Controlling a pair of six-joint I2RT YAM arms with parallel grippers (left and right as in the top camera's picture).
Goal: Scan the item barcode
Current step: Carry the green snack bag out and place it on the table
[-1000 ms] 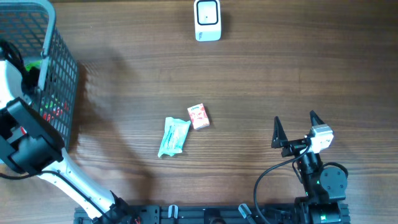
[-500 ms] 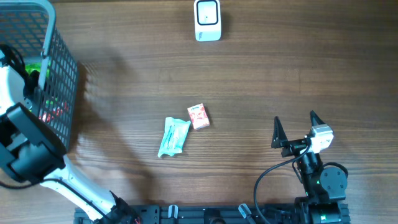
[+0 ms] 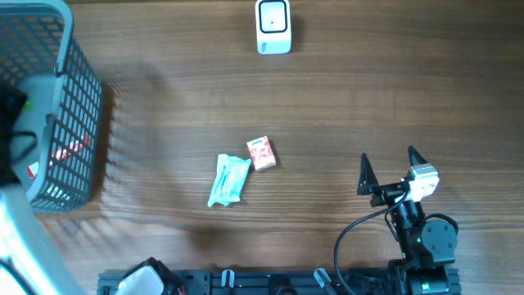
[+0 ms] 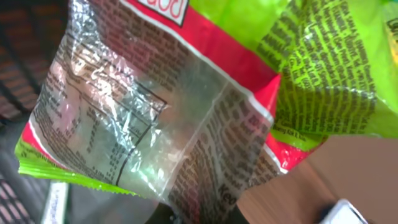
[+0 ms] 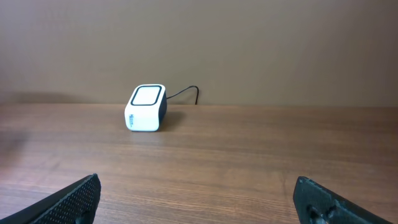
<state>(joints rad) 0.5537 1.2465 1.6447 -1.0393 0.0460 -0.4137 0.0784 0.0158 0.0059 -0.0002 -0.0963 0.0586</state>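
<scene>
We counted one scanner (image 3: 273,27) at the far edge of the desk (image 3: 368,90), one grey basket (image 3: 78,98) at the left edge, and two loose items near the middle: a teal pack (image 3: 228,179) and a small red-and-white box (image 3: 261,152), just beside each other but not touching. Through the basket's mesh we made out something red, too blurred to count. One more item, a crinkly red-and-green packet (image 4: 161,118) printed with small text, filled the left wrist view, close to the camera, with dark mesh behind it at the left. Of two arms, the left arm (image 3: 16,238) was only a blur at the left edge of the overhead view. The left tool was closed nearly all the way, and it held the packet. The right tool (image 3: 387,160) stood spread as wide as it goes, near the front edge of the desk, its fingers (image 5: 71,198) holding and touching nothing and pointing toward the scanner well across the desk.
</scene>
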